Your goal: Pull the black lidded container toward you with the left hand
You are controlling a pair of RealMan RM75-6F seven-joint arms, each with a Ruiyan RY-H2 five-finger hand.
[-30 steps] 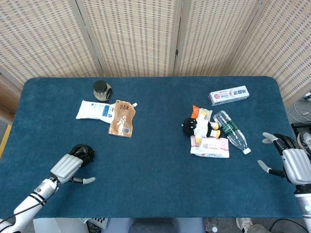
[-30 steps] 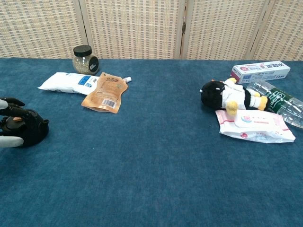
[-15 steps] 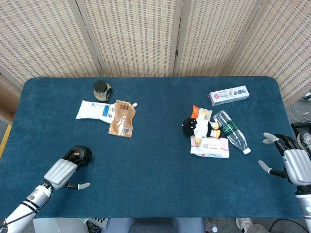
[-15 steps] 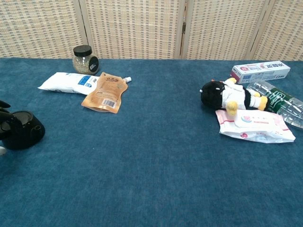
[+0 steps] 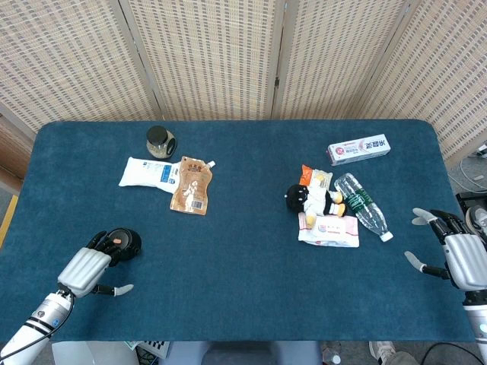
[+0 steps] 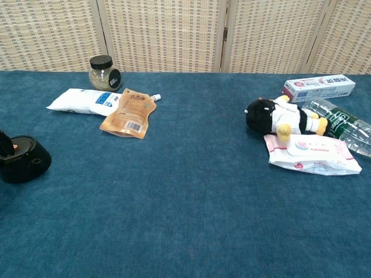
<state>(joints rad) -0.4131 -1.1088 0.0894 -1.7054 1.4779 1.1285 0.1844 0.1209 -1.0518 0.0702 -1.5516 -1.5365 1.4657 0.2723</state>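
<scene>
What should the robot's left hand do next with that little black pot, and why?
Probably leave the round black lidded container where it stands and draw away. The left hand sits just to the near left of it with fingertips at its rim, and blue tabletop remains between them and the edge.

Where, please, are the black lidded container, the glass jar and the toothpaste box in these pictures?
black lidded container (image 6: 22,159): chest view, on its front wall.
glass jar (image 6: 101,75): chest view, on its glass body.
toothpaste box (image 5: 358,149): head view, on its top face.

Black container (image 5: 122,242) (orange-dotted lid) — blue tablecloth (image 5: 243,266)
</scene>
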